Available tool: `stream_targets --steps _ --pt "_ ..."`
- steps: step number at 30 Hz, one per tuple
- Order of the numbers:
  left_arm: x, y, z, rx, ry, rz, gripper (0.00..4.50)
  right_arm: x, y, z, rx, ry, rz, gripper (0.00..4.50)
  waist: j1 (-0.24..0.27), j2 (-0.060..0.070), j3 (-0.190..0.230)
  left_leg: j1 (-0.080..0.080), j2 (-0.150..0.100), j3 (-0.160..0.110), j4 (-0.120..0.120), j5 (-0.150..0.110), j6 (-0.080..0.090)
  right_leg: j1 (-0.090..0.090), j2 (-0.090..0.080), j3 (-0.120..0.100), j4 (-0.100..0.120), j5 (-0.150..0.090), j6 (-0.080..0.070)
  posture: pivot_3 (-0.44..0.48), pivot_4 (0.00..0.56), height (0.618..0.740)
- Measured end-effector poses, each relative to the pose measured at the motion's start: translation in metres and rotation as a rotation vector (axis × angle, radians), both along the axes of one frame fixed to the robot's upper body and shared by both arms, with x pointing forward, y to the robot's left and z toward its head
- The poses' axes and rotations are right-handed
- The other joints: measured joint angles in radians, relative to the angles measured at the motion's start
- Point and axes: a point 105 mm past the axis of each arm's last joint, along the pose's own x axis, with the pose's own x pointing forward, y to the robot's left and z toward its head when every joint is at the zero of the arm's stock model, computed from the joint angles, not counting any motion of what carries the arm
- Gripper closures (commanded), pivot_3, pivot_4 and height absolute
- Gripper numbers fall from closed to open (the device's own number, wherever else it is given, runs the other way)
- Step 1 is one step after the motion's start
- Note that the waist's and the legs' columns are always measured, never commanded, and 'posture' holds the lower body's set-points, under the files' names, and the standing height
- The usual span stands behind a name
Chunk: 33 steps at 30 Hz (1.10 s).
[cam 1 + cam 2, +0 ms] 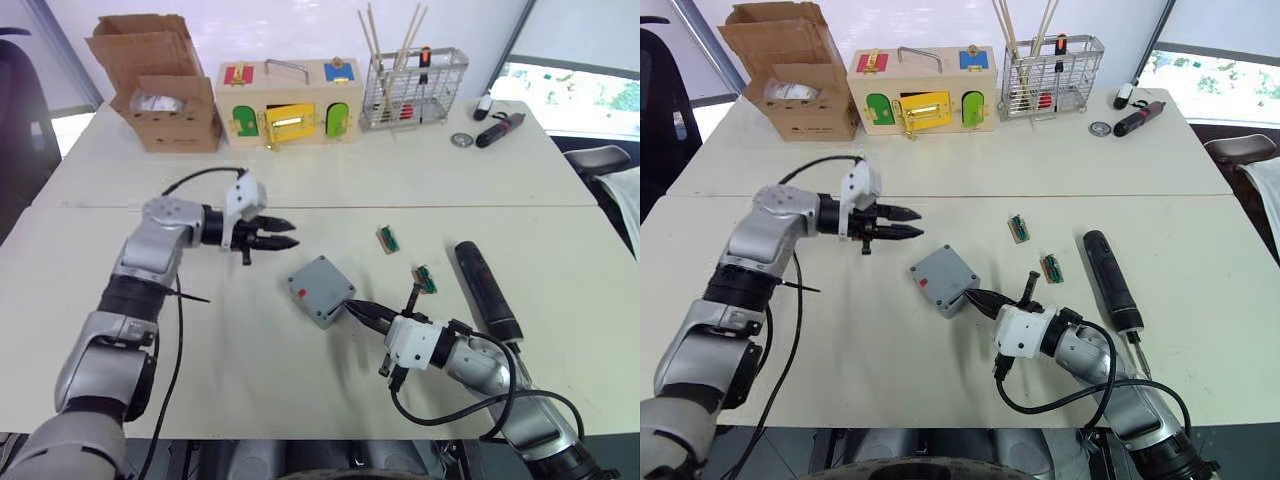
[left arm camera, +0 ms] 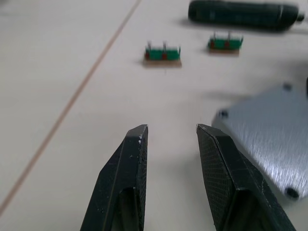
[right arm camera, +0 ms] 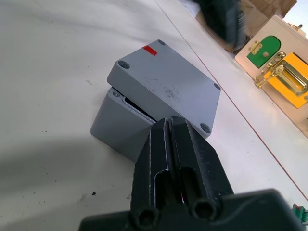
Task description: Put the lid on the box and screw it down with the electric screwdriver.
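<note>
Against right gripper (image 3: pixel 169 126): skewed lid (image 3: pixel 166 89)

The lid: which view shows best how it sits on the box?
The right wrist view: the lid sits skewed on the box, one corner uncovered. Both eye views show it from above, too small to judge; the left wrist view catches just part of its top.

Left gripper (image 2: pixel 171 137) fingers parted above the table (image 2: pixel 57 72); the lid (image 2: pixel 269 142) lies just beside one fingertip.
</note>
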Motion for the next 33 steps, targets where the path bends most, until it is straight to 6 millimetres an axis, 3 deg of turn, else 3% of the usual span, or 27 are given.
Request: stream_targets --steps 2,3,19,33 --pt "0.000 -0.001 -0.003 -0.002 -0.001 0.002 4.26 0.000 0.000 0.000 0.000 0.000 -0.001 4.50 0.004 0.000 0.000 0.000 0.000 0.000 0.001 0.000 0.001 0.000 0.000 0.000 0.000 0.000 0.000 0.000 0.150 0.740" --pt "0.000 -0.001 -0.004 -0.005 -0.003 -0.001 4.44 0.000 0.000 0.000 0.000 0.000 -0.001 4.50 0.004 0.000 0.000 0.000 0.000 0.000 0.001 0.000 0.001 0.000 -0.001 0.000 0.000 0.000 0.000 0.000 0.150 0.740" --pt "-0.020 -0.013 -0.017 0.026 0.046 -0.086 4.44 0.001 0.001 0.001 0.004 0.001 -0.005 4.50 0.000 0.000 0.000 0.000 0.000 0.000 0.000 -0.001 0.001 0.000 0.000 0.000 0.000 0.000 0.000 0.000 0.150 0.740" --pt "-0.025 -0.016 -0.015 0.028 0.052 -0.100 4.44 0.003 -0.002 0.001 0.013 0.001 -0.030 4.50 0.001 0.000 0.000 0.000 0.000 0.000 0.000 -0.001 0.001 0.000 0.000 0.000 0.000 0.000 0.000 0.000 0.150 0.740"
